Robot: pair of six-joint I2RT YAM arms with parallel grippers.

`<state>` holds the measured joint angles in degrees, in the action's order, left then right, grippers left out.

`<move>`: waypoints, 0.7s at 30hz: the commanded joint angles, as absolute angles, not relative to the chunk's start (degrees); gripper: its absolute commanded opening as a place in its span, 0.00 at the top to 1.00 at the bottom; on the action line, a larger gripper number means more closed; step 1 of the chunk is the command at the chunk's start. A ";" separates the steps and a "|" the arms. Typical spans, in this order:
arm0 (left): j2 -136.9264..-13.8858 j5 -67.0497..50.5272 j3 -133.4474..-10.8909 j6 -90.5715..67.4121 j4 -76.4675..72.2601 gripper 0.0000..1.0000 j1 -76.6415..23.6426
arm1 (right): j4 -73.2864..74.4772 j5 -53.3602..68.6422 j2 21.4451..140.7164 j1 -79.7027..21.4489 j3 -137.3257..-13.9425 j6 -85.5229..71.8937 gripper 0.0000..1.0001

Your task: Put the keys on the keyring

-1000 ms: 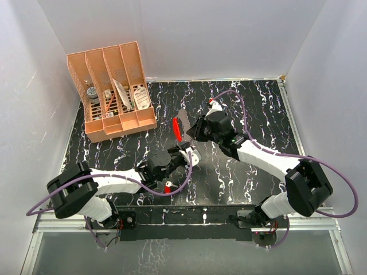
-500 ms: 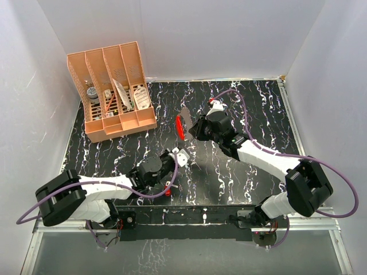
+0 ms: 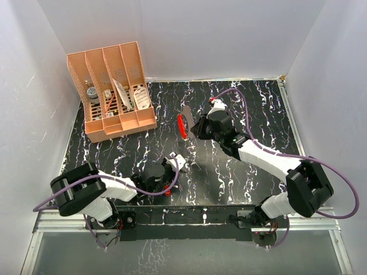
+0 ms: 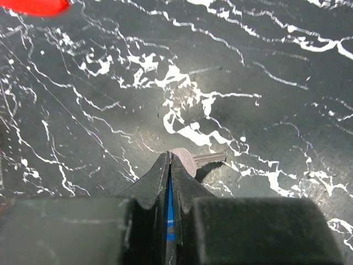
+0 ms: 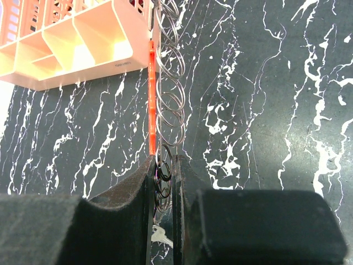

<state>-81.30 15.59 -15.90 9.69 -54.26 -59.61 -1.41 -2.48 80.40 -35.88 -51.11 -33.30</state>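
Observation:
My left gripper (image 3: pixel 175 165) is shut but empty, low over a key on the table. The key's silver blade (image 4: pixel 205 159) sticks out to the right of the gripper (image 4: pixel 170 158). The red-headed key (image 3: pixel 167 191) lies on the table beside the left wrist. My right gripper (image 3: pixel 195 127) is shut on the keyring (image 3: pixel 182 126) and holds it up, well apart from the left gripper. In the right wrist view the keyring's red strip (image 5: pixel 151 99) and its coil of wire loops (image 5: pixel 169 83) run straight up from the gripper (image 5: pixel 164 164).
A pink desk organizer (image 3: pixel 112 91) with several compartments stands at the far left and also shows in the right wrist view (image 5: pixel 71 44). The black marbled table (image 3: pixel 252 114) is walled in white on three sides. A red shape (image 4: pixel 33 5) shows at the left wrist view's top edge.
My left gripper has drawn back toward the near left, away from the keyring. My right gripper has shifted slightly farther right with the keyring.

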 commanded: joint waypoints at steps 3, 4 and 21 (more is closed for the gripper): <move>-86.02 13.51 -14.48 5.00 -62.93 1.00 -58.34 | -4.48 -2.95 77.27 -35.49 -51.75 -32.70 1.00; -86.76 13.39 -14.50 4.88 -63.36 1.00 -58.16 | -4.48 -2.93 77.19 -35.48 -51.71 -32.67 1.00; -89.64 12.64 -12.72 3.26 -67.52 0.90 -56.64 | -4.61 -2.59 77.08 -35.41 -51.26 -32.84 1.00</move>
<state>-88.97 13.43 -13.78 4.43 -64.14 -57.17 -1.30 -2.42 79.44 -35.55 -50.76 -33.08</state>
